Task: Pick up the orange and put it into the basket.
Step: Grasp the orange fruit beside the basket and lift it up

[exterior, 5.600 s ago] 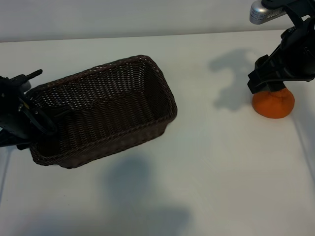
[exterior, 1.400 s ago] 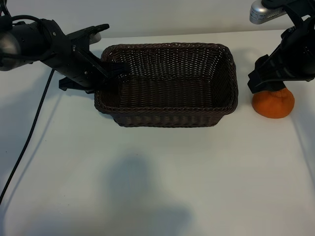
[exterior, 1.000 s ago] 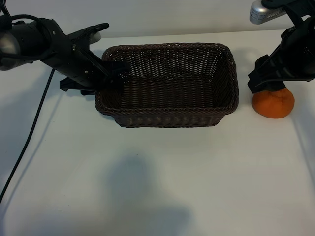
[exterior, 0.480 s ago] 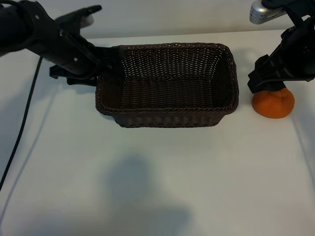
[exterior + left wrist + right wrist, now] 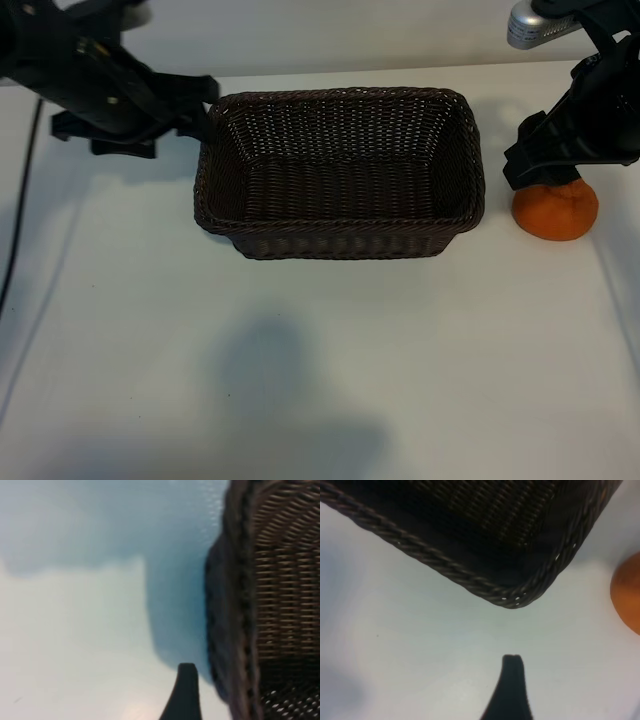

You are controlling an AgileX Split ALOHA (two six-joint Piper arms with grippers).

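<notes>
The orange (image 5: 556,210) lies on the white table at the right, a short gap from the basket's right end. The dark brown wicker basket (image 5: 340,232) stands empty at the middle back. My right gripper (image 5: 540,165) hovers open well above the table, to the left of the orange, not holding it. In the right wrist view the orange (image 5: 629,592) sits off to the side of the one visible finger (image 5: 512,672), beyond the basket's corner (image 5: 520,597). My left gripper (image 5: 195,105) is open, just off the basket's left end. Its finger (image 5: 187,685) is apart from the basket wall (image 5: 225,605).
A black cable (image 5: 22,200) trails down the table's left side from the left arm. A silvery cylinder (image 5: 535,25) sticks out above the right arm. The bare white table (image 5: 300,380) stretches in front of the basket.
My left gripper opened, let go of the basket's left rim and drew back to the left. Before that it had dragged the basket over beside the orange. The right arm has not moved.
</notes>
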